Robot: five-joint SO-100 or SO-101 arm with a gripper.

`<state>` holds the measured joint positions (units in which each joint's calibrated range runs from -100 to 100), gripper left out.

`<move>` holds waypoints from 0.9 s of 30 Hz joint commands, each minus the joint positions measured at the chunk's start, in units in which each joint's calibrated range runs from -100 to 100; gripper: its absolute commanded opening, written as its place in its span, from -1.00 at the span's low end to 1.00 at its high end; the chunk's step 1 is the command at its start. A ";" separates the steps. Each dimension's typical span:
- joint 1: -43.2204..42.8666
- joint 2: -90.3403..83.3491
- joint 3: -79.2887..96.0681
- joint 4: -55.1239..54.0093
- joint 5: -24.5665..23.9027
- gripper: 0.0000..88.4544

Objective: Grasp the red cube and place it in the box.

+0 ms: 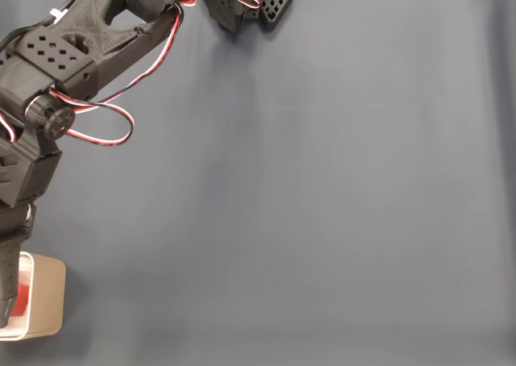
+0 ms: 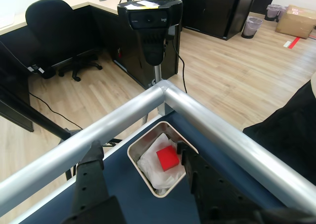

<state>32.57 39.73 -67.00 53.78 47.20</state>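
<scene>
we see the red cube point(image 2: 167, 159) lying inside the box point(image 2: 139, 144), on some crumpled white lining. in the wrist view the box sits at the corner of the dark blue table point(image 2: 143, 204), just under a shiny metal rail point(image 2: 217, 125). in the fixed view the box point(image 1: 50, 297) is at the bottom left edge, and a bit of the red cube point(image 1: 27, 289) peeks out from under the black arm point(image 1: 32, 148).

our gripper point(image 2: 143, 157) hangs right above the box. its two black fingers stand wide apart, one on each side of the box, and they hold nothing. the cube does not touch either finger, as far as we can tell.

so we think the placing step is done. the cube is where the task wants it. what is left looks like the going-away step.

for the next move we think the arm should lift straight up first. the fingers are close to the box walls, so a sideways push could tip or slide the box. the rail is near too, so the arm should go slow. after that it can swing back over the table.
</scene>
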 commanded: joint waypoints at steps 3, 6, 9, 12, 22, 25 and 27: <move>0.17 -1.52 -3.35 -1.65 -0.73 -0.30; 0.17 -1.86 -2.98 -2.06 -0.98 -0.47; 0.03 -2.64 -1.98 -2.14 -0.93 -0.68; -0.18 -4.12 0.21 -2.14 -0.49 -0.83; -2.45 -16.07 17.27 -3.94 -0.24 -1.00; -3.87 -21.79 24.57 -4.35 -0.29 -1.00; -5.08 -26.21 30.32 -5.17 -0.20 -1.00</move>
<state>29.38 22.88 -40.96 50.28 46.57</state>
